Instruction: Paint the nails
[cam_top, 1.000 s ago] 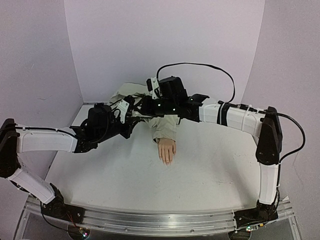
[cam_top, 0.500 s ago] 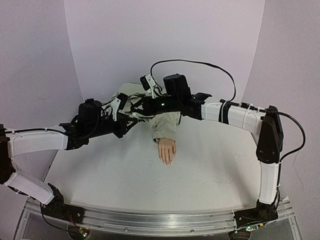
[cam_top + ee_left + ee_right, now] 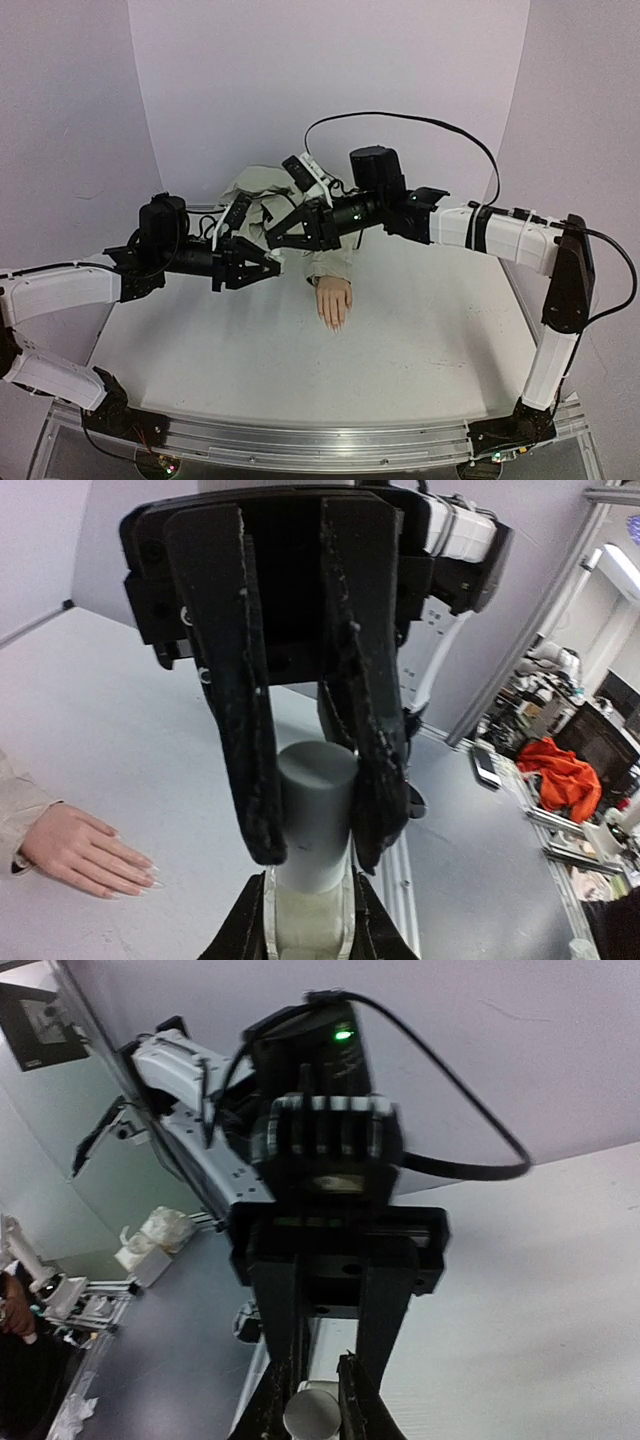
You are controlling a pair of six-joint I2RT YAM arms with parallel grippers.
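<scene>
Up off the table, noted right gripper pinching grey cap — left gripper pinching white bottle just below. Saw mannequin hand lying palm-down, nails pale.

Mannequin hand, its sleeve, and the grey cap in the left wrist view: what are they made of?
Mannequin hand: plastic or silicone, by its smooth, even peach skin; which one is unclear. Sleeve: beige cloth, with soft folds and creases. Grey cap: likely matte plastic, evenly dull with no shine.
</scene>
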